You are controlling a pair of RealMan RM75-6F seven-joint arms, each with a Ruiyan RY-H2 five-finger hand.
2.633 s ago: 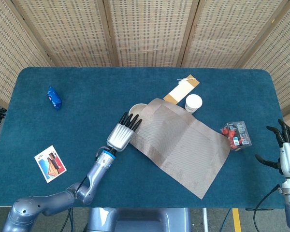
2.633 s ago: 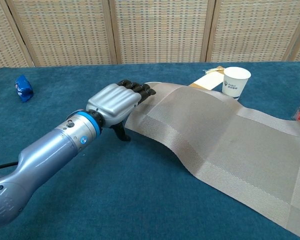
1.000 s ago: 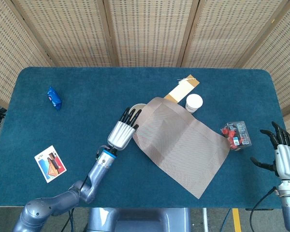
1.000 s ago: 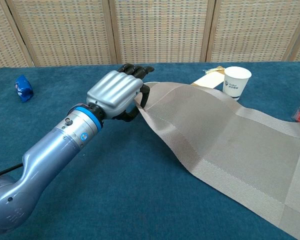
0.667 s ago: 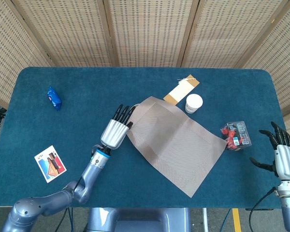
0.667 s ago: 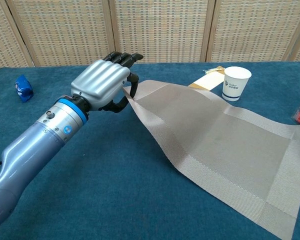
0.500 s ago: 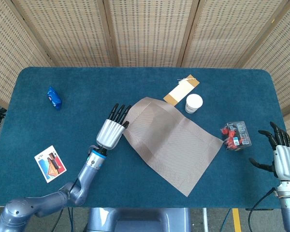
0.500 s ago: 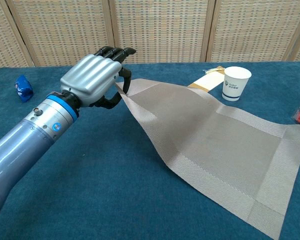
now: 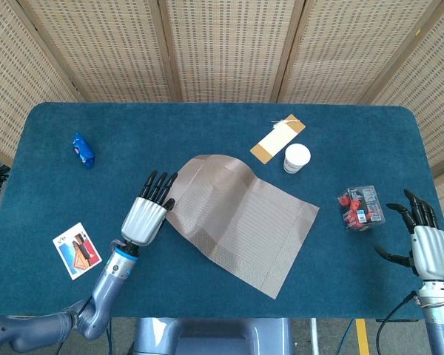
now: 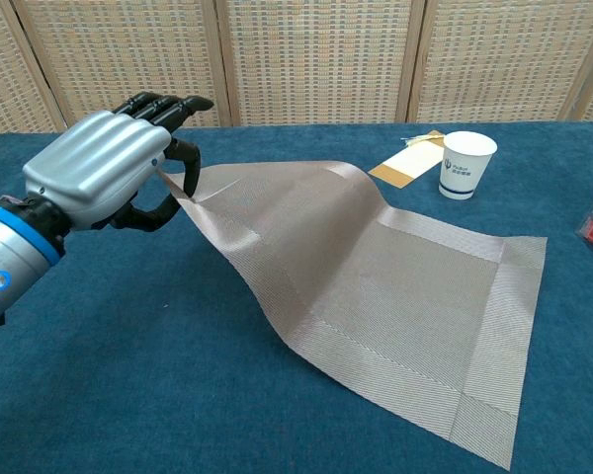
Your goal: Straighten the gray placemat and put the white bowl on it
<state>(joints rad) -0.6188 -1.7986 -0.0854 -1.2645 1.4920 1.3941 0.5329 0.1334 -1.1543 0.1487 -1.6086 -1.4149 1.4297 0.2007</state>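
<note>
My left robot hand (image 10: pixel 104 168) pinching corner of gray placemat (image 9: pixel 237 218); mat lifted, rumpled, skewed on worktop (image 9: pixel 207 126). Right robot hand (image 9: pixel 422 240) spread.

We count one gray placemat (image 9: pixel 237 216), one white paper cup (image 9: pixel 296 158), one tan paper tag (image 9: pixel 277 139), one blue wrapped packet (image 9: pixel 83 149), one picture card (image 9: pixel 78 250), one clear red-filled pack (image 9: pixel 361 206), and two hands: left hand (image 9: pixel 146 214), right hand (image 9: pixel 425 244).
</note>
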